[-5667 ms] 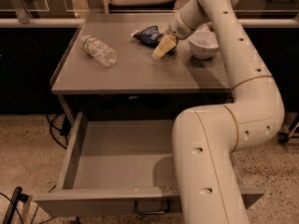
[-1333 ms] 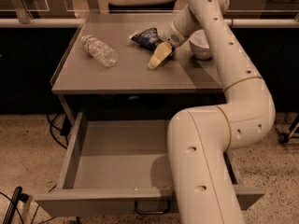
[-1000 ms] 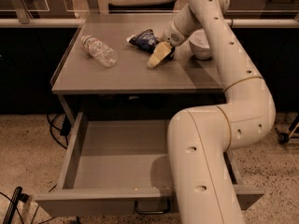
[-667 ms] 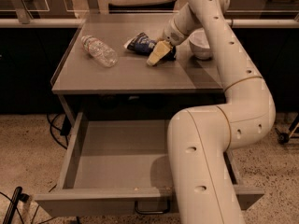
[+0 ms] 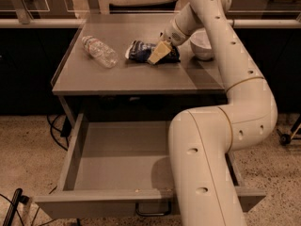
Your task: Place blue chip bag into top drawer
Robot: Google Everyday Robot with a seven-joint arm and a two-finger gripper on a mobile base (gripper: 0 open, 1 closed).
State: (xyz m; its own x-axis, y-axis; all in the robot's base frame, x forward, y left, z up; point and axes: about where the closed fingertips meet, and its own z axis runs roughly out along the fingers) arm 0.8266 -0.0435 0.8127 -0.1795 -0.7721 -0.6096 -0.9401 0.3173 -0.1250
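Note:
The blue chip bag (image 5: 140,51) lies wrinkled on the grey table (image 5: 117,76), at its middle back. My gripper (image 5: 158,53) is down on the bag's right part and touches it. The arm reaches it from the right, over the table. The top drawer (image 5: 101,204) is pulled wide open below the table's front edge. Its grey inside shows nothing in it, and its dark loop handle (image 5: 153,211) hangs on the front. My arm's lower links hide the drawer's right part.
A clear plastic water bottle (image 5: 99,52) lies on its side on the table, left of the bag. A white bowl (image 5: 203,45) stands right of the gripper. Cables (image 5: 56,126) lie on the speckled floor at the left.
The gripper has moved down onto the bag and closed. Bag and gripper have shifted together toward the table's front and a little left.

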